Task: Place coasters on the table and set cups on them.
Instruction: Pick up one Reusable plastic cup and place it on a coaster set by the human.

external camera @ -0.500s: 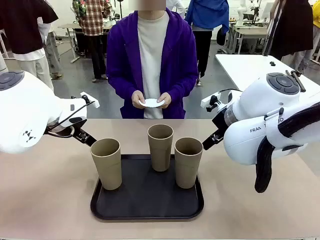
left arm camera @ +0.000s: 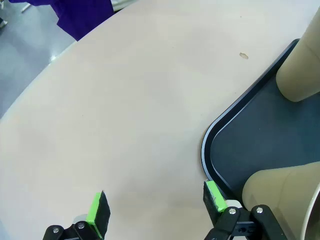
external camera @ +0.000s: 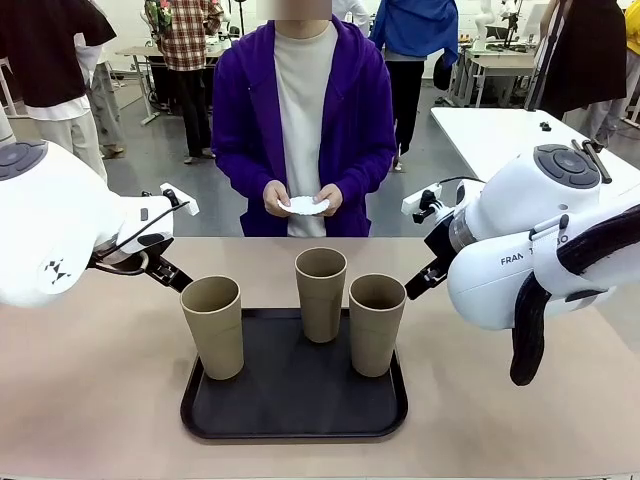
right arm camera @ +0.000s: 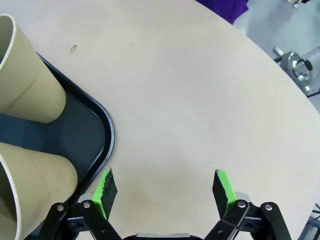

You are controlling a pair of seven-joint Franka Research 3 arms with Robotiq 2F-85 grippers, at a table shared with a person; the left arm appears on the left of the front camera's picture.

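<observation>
Nothing has moved in the last half second: your left claw (left arm camera: 155,202) and right claw (right arm camera: 165,190) both hang released over bare bench (external camera: 90,400), one on either side of the tray (external camera: 290,410). The three cups (external camera: 321,292) stand on that tray. The coasters (external camera: 303,206) sit in the person's hands (external camera: 276,197) at the far side, so none is laid yet.

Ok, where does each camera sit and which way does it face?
Front: fixed between the arms, facing across the table at the person holding coasters; left arm and right arm show.
Left wrist: on the left arm, looking down past the open left gripper at table and tray corner.
Right wrist: on the right arm, past the open right gripper, another tray corner.
Shared: all three show tray and cups.
</observation>
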